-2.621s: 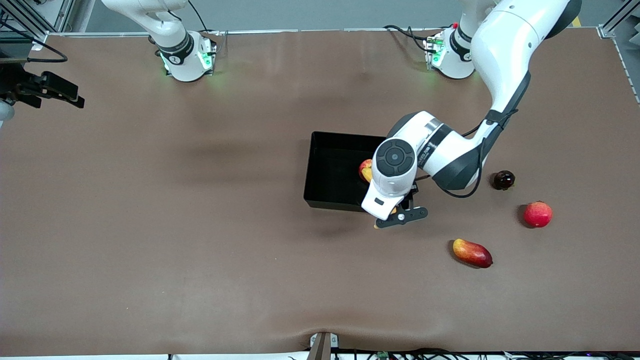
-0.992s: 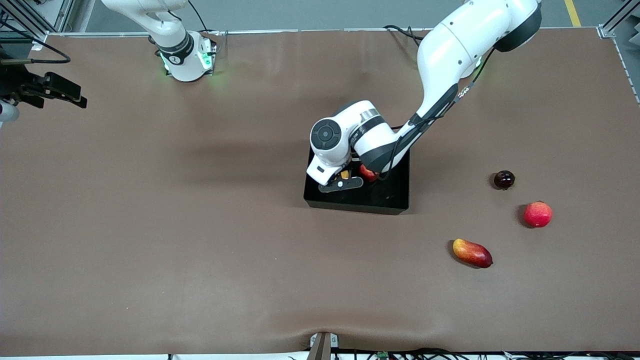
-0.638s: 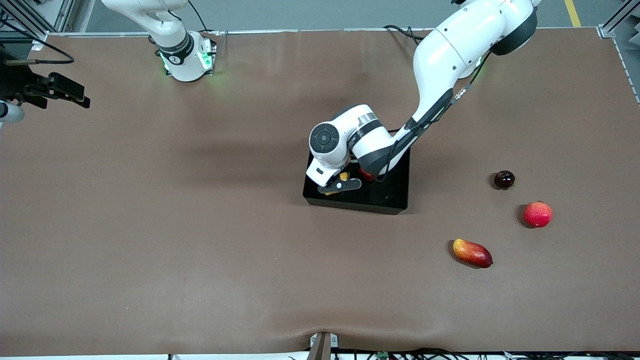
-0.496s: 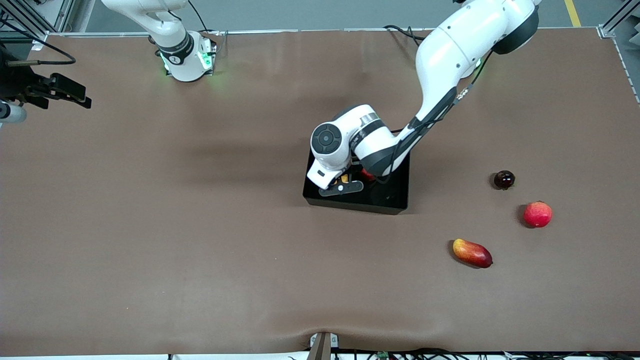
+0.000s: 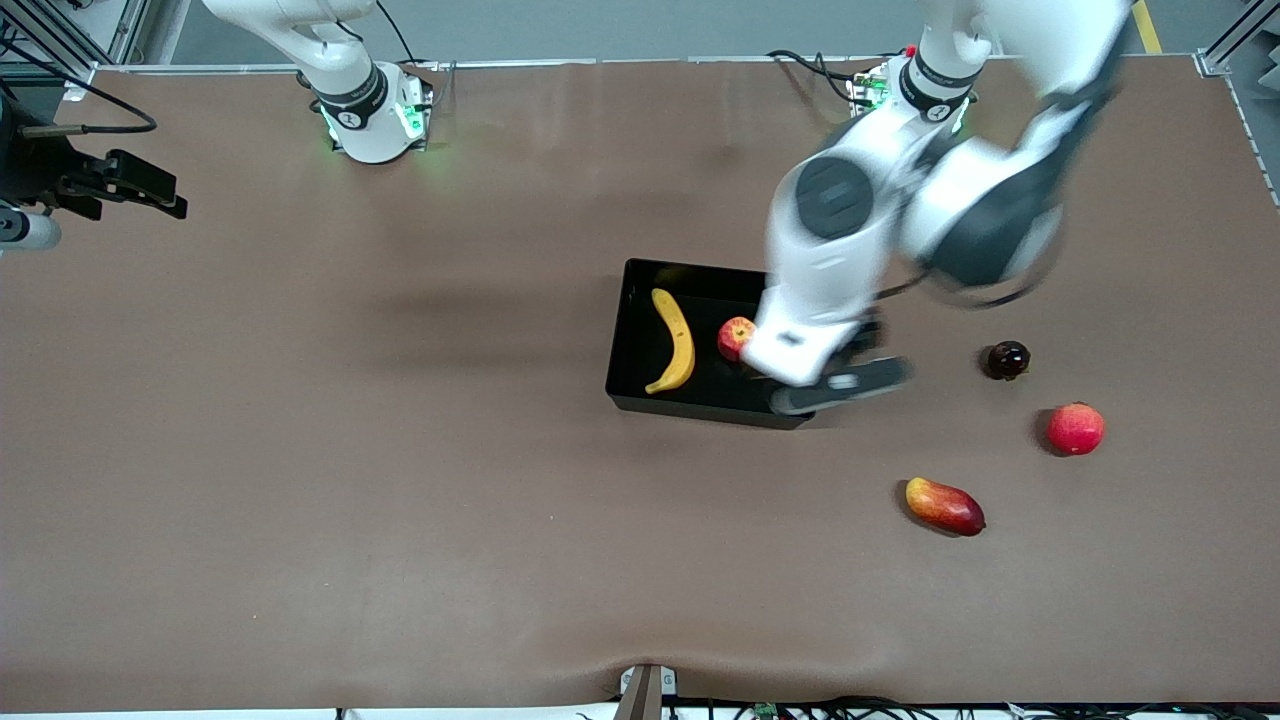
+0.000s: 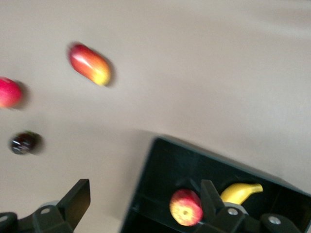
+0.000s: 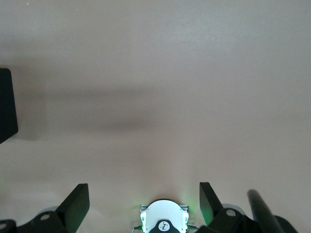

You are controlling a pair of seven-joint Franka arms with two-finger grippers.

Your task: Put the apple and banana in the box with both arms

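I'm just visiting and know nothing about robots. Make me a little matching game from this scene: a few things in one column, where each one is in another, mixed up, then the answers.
Things:
1. banana
2. mango
3. left gripper
4. right gripper

Places or states:
A. on the bare table, nearest the front camera of all the fruit
B. lying in the box, beside the apple
C. fingers open, waiting at its end of the table
D. fingers open, above the box's corner

Pairs: 1-B, 2-A, 3-D, 4-C

The banana [image 5: 674,341] and the apple [image 5: 735,337] lie side by side in the box [image 5: 628,335].
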